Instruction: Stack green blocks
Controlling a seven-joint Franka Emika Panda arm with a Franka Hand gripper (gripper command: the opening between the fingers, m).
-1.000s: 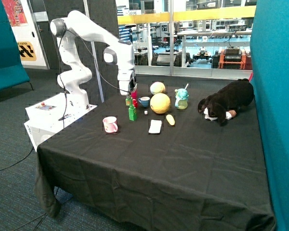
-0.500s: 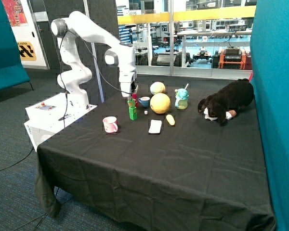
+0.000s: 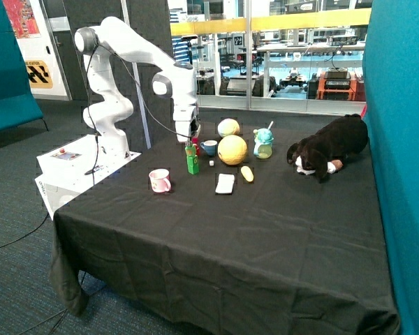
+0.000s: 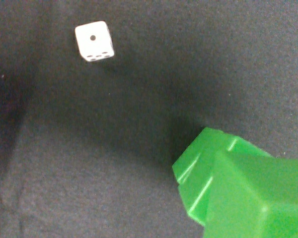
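Note:
The green blocks (image 3: 192, 162) stand as a narrow upright stack on the black tablecloth, between the pink cup (image 3: 159, 180) and the blue cup (image 3: 209, 147). My gripper (image 3: 189, 142) hangs straight down right at the top of this stack. In the wrist view the green blocks (image 4: 238, 193) fill one corner from very close, one sitting stepped on top of another. How many blocks make up the stack cannot be made out. A small red piece (image 3: 194, 142) shows just behind the stack's top.
A white die (image 4: 93, 41) lies on the cloth close to the stack, also seen as the die (image 3: 211, 163). A large yellow ball (image 3: 232, 149), a smaller ball (image 3: 228, 127), a teal sippy cup (image 3: 263, 144), a white flat item (image 3: 225, 183) and a plush dog (image 3: 328, 148) lie further along the table.
A second ago the gripper held a green block a little beside and above the stack. It has since shifted over the stack and come down onto its top.

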